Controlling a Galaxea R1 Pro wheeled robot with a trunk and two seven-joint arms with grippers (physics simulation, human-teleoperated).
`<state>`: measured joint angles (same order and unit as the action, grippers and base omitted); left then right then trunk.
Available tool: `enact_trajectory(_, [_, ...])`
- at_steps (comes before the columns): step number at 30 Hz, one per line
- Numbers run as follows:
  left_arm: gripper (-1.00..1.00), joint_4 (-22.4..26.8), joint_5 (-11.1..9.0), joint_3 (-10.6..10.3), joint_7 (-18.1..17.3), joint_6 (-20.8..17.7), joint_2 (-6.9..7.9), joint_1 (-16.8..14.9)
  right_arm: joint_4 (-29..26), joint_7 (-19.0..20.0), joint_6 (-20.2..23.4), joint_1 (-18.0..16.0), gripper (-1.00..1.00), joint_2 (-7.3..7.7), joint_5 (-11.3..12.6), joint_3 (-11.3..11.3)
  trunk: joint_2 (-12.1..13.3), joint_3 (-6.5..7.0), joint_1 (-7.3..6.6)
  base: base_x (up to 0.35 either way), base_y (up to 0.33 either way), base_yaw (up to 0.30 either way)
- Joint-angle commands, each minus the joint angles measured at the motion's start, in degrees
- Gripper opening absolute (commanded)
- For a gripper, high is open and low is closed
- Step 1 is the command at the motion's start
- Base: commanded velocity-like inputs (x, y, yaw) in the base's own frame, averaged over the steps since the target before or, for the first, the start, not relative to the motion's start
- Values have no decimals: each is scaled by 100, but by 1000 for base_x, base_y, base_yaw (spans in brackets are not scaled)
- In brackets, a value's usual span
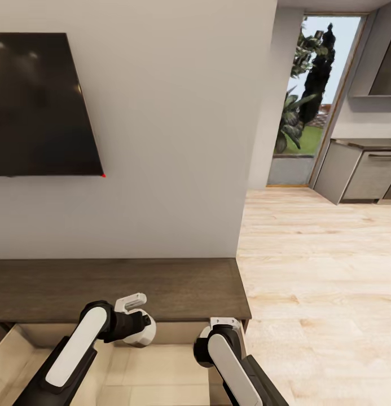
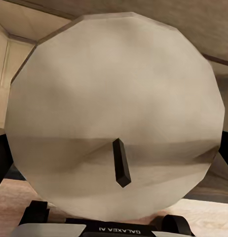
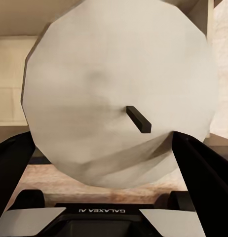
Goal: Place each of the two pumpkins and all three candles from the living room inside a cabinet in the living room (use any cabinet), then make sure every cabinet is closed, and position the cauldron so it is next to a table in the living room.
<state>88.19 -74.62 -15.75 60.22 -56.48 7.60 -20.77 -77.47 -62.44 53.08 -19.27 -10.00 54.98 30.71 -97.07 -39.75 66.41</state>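
Note:
The long dark-brown cabinet (image 1: 116, 287) runs along the wall below me, and two drawers are pulled out, showing their pale beige lining. Both arms reach over those open drawers. In the left wrist view an off-white candle (image 2: 114, 89) with a short dark wick sits end-on between the dark fingers (image 2: 1, 158), with my left gripper (image 2: 114, 153) shut on it. A second candle (image 3: 109, 74) is held the same way in my right gripper (image 3: 114, 158), flanked by its fingers (image 3: 203, 182). The pumpkins, cauldron and table are out of view.
A black television (image 1: 37, 107) hangs on the white wall above the cabinet. Pale wooden floor (image 1: 319, 282) opens to the right of the cabinet's end. Grey kitchen units (image 1: 364, 172) and a glazed doorway with plants (image 1: 308, 96) lie far right.

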Motion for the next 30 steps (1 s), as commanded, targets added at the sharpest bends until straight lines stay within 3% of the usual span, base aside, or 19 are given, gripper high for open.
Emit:
enact_trajectory(1, [-100,5,-45,-48,60,-12,3,-6,-1,-55,25,-6,-100,0,48,5,-45,-24,22,0,0,0])
enact_trajectory(10, [-100,-155,-43,-138,396,-4,-38,-12,206,-31,19,-63,-100,0,56,6,-406,-186,220,0,0,0])
enact_trajectory(27, [-100,-413,19,-234,450,17,-91,-39,623,360,-303,-233,-100,0,-18,84,-1088,-491,593,0,0,0])
enact_trajectory(30, [-100,-610,63,-242,437,21,-184,-54,628,407,-357,-234,-100,0,-46,138,-1208,-545,659,0,0,0])
